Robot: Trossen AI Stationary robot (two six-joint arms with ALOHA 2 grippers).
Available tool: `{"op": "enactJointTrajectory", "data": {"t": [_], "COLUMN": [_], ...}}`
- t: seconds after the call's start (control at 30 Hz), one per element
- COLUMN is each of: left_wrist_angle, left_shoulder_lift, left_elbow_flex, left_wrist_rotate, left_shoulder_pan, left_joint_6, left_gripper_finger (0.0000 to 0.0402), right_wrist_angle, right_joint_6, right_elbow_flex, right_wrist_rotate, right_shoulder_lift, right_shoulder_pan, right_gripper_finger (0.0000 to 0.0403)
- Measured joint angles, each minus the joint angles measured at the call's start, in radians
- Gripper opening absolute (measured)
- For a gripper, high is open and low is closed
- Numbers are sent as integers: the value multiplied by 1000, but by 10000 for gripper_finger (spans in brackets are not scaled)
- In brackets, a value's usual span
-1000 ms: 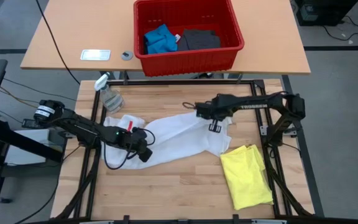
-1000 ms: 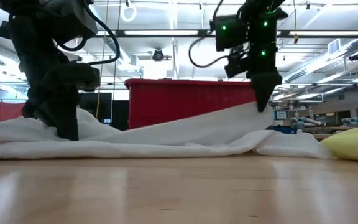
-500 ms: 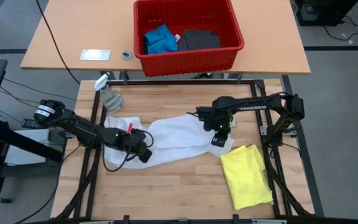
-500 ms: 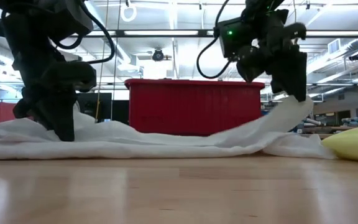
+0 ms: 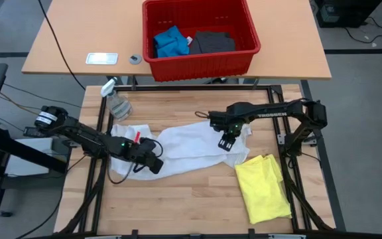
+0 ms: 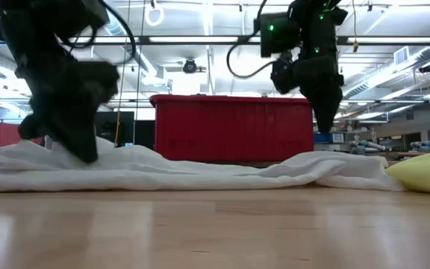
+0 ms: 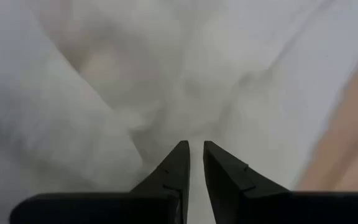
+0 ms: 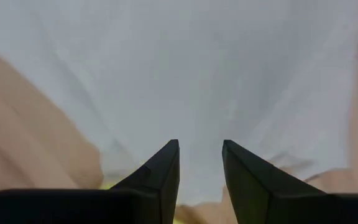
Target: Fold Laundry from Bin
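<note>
Now right gripper (image 8: 197, 163) open, above white shirt (image 5: 191, 149)

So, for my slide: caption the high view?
Both claws over the white shirt; yellow T-shirt folded, red bin behind.

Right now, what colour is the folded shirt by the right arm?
Bright yellow shirt; clearest in the high view.

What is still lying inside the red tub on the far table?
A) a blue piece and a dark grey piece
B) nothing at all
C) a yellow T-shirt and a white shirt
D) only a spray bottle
A: the high view shows a blue piece and a dark grey piece side by side inside the red tub.
</note>
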Motion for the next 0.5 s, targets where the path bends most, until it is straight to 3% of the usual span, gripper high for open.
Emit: {"op": "enactJointTrajectory", "data": {"t": [0.3, 0.5], "left_wrist_angle": [-119, 1], "left_shoulder_lift": [-247, -230], "left_elbow_flex": [0, 0], "left_wrist_rotate": [-159, -163], "left_shoulder_pan": [-16, 17], "left_joint_6": [53, 138], "left_gripper_finger": [50, 50], "right_wrist_angle": [-11, 126], "right_joint_6": [7, -17], "right_elbow_flex": [-4, -96], "right_wrist_rotate": [49, 17], "right_shoulder_lift": [-82, -87], "right_shoulder_pan": [-83, -131], "right_gripper_finger": [129, 128]}}
